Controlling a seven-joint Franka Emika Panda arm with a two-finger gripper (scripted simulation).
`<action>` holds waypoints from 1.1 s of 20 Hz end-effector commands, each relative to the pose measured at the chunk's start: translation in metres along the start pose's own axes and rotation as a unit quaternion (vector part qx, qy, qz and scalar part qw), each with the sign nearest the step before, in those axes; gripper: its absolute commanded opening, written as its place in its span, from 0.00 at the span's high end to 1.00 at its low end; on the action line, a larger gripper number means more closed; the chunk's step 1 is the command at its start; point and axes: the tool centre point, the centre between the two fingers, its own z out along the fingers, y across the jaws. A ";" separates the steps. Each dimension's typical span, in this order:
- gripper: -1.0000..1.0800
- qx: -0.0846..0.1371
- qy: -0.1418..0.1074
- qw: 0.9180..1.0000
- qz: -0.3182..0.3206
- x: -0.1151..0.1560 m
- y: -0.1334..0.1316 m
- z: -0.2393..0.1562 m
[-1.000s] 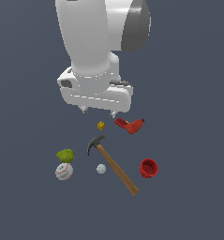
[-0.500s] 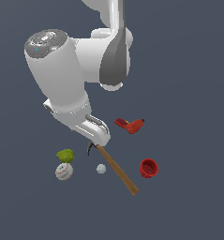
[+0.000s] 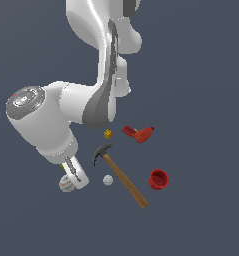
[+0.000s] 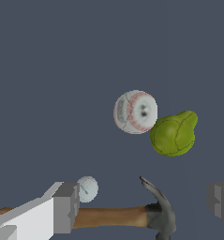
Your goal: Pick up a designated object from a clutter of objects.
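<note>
So the baseball point(image 4: 135, 112) is the target here, white with red stitching, and it sits right up against the yellow-green lump point(image 4: 173, 134); in the wrist view the two look like they're touching or nearly so. Using the hammer point(image 3: 119, 174) as the landmark: the ball lies off to one side of the hammer, roughly across from the head, and the small white ball point(image 4: 87, 188) sits just beside the handle. The red cup point(image 3: 159, 179) is on the other side of the handle, and the red drill shape point(image 3: 139, 133) and tiny yellow cube point(image 3: 107, 134) are past the head, apart from everything else.

The gripper point(image 4: 141, 204) is spread wide with nothing between the fingers point(image 4: 65, 207). In the exterior view the arm covers most of the lump, only a sliver peeks out.

Handling guess: a baseball is firm, fairly light, and round, so it'll want to roll or squirt out if pinched off-centre. Best bet looks like closing across its widest middle, with the fingers lined up so neither one comes down on the lump's side.
</note>
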 end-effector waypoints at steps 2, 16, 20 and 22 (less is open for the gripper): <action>0.04 -0.002 0.003 0.999 0.055 0.021 0.005 0.024; 0.04 -0.007 0.011 0.988 0.152 0.058 0.018 0.073; 0.04 -0.008 0.011 0.989 0.150 0.057 0.019 0.074; 0.04 -0.008 0.011 0.988 0.151 0.057 0.019 0.080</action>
